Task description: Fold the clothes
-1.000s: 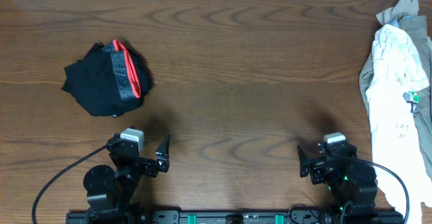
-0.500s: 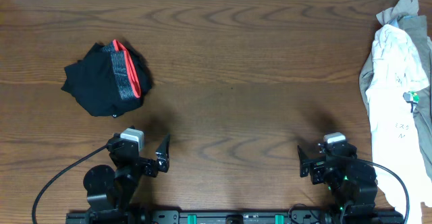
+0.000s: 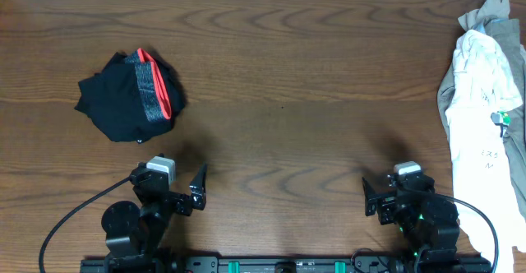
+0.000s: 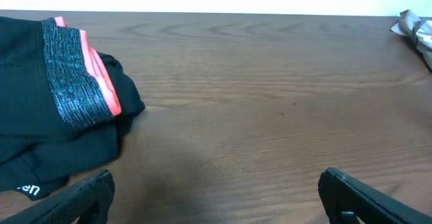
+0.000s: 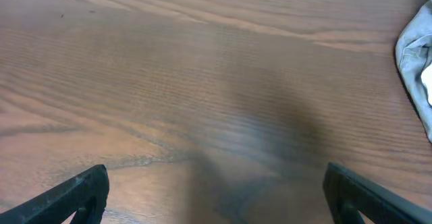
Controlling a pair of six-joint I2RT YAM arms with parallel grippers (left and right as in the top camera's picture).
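Worktop [image 3: 312,67]: dark brown wood grain, runs the full width of the overhead view.

Black garment [image 3: 119,104]: crumpled heap on the left half of the worktop, roughly mid-depth. A grey knit waistband [image 3: 152,88] with a red-orange edge lies folded over its right side. In the left wrist view the same heap fills the left of the frame, with a small white logo on the lowest fold.

Clothes pile at the far right edge, well apart from the black heap. A white garment [image 3: 481,63] lies bunched on top of a grey garment [image 3: 496,6]. More white fabric trails toward the near edge, with faint dark markings and a small green tag [image 3: 502,118]. The right wrist view catches only a pale fold at its right border.

Left tool [image 4: 216,187]: near edge, left of centre, short of the black garment and not touching it. Fingers spread wide, only bare wood between them.

Right tool [image 5: 214,180]: near edge, just left of the trailing white fabric. Fingers likewise wide, over bare wood.

Black cable [image 3: 70,219] loops out from the left arm's base.
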